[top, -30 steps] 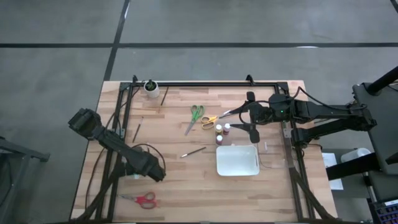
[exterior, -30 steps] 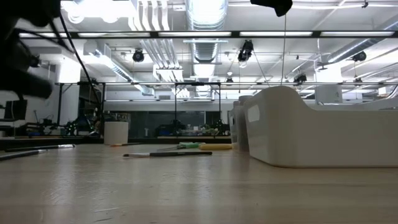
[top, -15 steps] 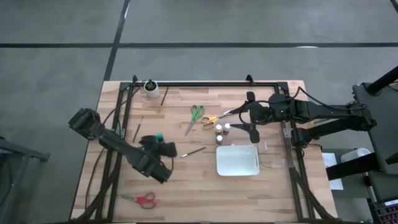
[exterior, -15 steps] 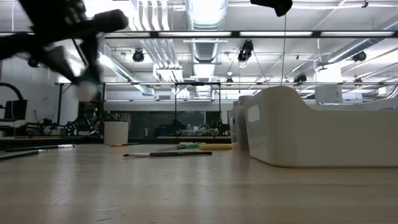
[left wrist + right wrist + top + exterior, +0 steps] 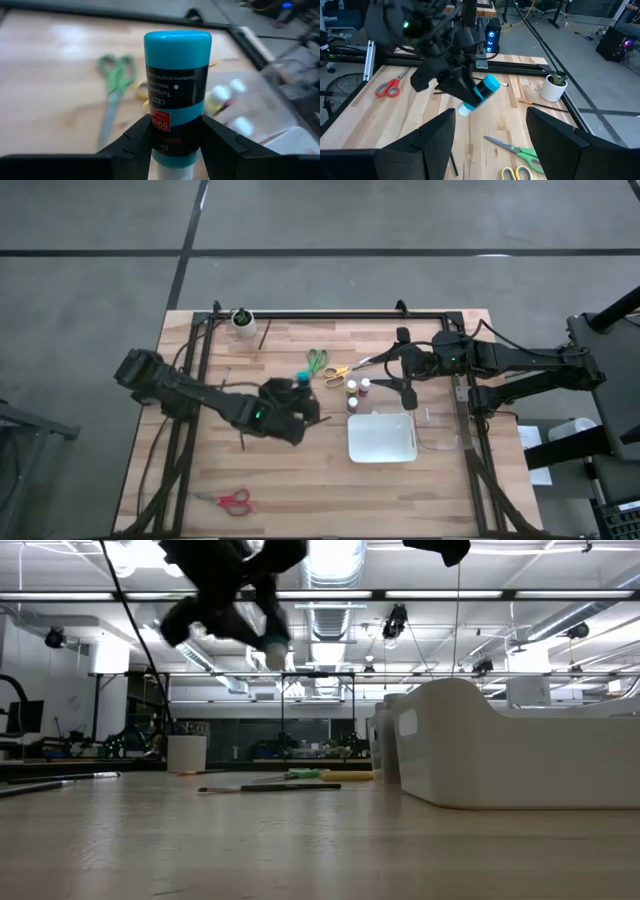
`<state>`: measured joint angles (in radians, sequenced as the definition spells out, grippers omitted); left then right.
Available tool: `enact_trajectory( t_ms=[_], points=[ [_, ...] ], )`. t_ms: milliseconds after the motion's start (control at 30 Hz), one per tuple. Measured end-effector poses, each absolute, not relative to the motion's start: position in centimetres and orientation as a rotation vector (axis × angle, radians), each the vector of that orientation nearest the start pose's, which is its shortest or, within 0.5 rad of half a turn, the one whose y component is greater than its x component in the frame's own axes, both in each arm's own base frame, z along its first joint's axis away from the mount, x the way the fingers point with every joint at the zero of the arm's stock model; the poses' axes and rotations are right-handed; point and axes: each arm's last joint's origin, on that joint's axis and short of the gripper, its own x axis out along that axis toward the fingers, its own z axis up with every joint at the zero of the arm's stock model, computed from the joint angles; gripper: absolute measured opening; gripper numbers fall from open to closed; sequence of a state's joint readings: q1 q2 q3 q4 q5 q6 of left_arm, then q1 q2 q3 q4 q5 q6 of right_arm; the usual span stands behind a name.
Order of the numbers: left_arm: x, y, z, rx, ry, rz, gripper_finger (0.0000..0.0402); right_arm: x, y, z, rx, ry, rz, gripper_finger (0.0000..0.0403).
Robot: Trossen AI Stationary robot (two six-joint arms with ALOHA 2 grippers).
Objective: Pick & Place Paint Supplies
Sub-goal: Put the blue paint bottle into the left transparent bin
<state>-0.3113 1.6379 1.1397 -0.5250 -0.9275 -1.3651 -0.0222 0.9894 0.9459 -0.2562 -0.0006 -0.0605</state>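
My left gripper [image 5: 296,404] is shut on a teal paint bottle [image 5: 176,95] with a black label, high over the middle of the table; both also show in the right wrist view [image 5: 481,94] and, blurred, in the low view [image 5: 240,585]. My right gripper [image 5: 390,373] hangs open and empty over the far right, above three pale-capped bottles [image 5: 358,387] that stand on the wood. Green scissors [image 5: 314,365] and yellow scissors [image 5: 337,373] lie flat beside them. A white tray [image 5: 381,437] rests right of centre. My left gripper pinches the bottle's body [image 5: 172,131] between its two fingers [image 5: 131,142], on the half nearer the pale cap. The teal end [image 5: 177,40] sticks out past the fingertips. The bottle is lifted clear of the table and tilted, with the cap end [image 5: 466,108] lowest.
Red scissors [image 5: 230,500] lie at the near left. A white cup [image 5: 243,321] stands at the far left, with a brush [image 5: 263,333] beside it. Other brushes [image 5: 222,387] lie on the wood. A dark frame [image 5: 330,314] runs along the far edge.
My left gripper has risen from low over the near left of the table and swung toward the right and far edges, carrying the teal bottle clear of the wood. It now hangs near the green scissors.
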Motion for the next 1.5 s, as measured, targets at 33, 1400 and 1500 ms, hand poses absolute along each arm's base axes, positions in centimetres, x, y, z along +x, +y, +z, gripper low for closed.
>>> enact_trajectory(
  t_ms=[33,1400,1500],
  points=[
    [32.2,-7.5,23.2,-0.619,0.298,0.949,0.014,21.5,-0.5,34.5,-0.057,0.3,-0.012,0.0242],
    [32.5,0.5,13.6,-1.163,0.406,0.599,0.014,21.5,-0.5,34.5,-0.057,0.3,-0.012,0.0242],
    [33.4,0.6,12.8,-1.191,0.49,0.571,0.014,21.5,-0.5,34.5,-0.057,0.3,-0.012,0.0242]
  ],
)
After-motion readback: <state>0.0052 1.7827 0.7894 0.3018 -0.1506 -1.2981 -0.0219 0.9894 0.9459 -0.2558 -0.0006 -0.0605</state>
